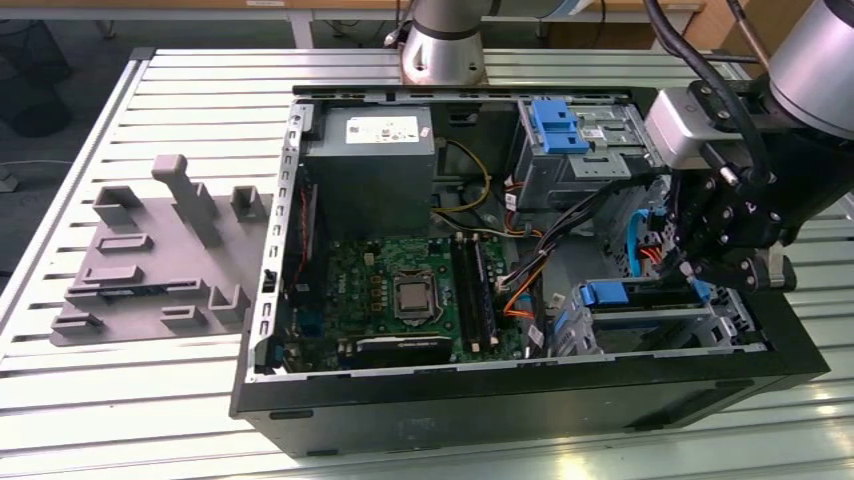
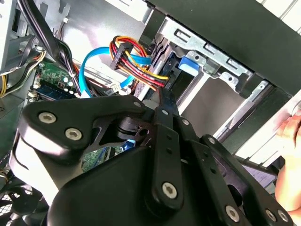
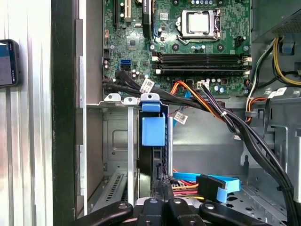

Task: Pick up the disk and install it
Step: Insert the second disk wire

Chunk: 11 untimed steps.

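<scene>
The disk (image 1: 622, 293) stands on edge in the metal drive cage (image 1: 667, 325) at the near corner of the open computer case, on the exterior view's right. Its blue rail tab (image 3: 153, 129) tops a thin dark edge (image 3: 159, 162) between the cage's slats. My gripper (image 1: 703, 285) hangs right over that cage, and in the first wrist view my gripper (image 3: 162, 186) is close to the disk's near edge. In the second wrist view my gripper (image 2: 161, 96) reaches toward the blue tab (image 2: 188, 64).
Orange, black and blue cables (image 3: 207, 106) run close beside the cage. The case also holds a motherboard (image 1: 400, 290), a grey power supply box (image 1: 374, 160) and an upright blue bracket (image 1: 557, 125). A grey fixture (image 1: 160, 250) lies outside it. A person's hand (image 2: 291, 155) and a phone (image 3: 7, 63) are nearby.
</scene>
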Motion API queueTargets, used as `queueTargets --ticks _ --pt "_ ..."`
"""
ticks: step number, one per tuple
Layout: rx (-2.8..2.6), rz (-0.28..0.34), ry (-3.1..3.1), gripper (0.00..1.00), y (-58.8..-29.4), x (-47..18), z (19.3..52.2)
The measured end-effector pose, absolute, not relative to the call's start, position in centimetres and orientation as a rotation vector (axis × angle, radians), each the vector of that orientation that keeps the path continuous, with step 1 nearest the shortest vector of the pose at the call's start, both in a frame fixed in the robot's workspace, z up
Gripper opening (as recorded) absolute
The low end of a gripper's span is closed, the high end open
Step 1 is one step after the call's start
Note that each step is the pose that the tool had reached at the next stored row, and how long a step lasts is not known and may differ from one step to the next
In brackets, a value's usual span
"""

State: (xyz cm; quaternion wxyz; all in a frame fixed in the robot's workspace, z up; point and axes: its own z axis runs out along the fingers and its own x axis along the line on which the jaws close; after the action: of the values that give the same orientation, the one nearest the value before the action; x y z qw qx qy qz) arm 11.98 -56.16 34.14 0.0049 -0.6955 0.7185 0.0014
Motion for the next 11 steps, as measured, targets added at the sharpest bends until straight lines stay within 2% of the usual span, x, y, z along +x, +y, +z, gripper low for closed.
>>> queueTargets --ticks 11 --pt "-2.178 0.005 2.25 0.11 -56.2 9.9 34.7"
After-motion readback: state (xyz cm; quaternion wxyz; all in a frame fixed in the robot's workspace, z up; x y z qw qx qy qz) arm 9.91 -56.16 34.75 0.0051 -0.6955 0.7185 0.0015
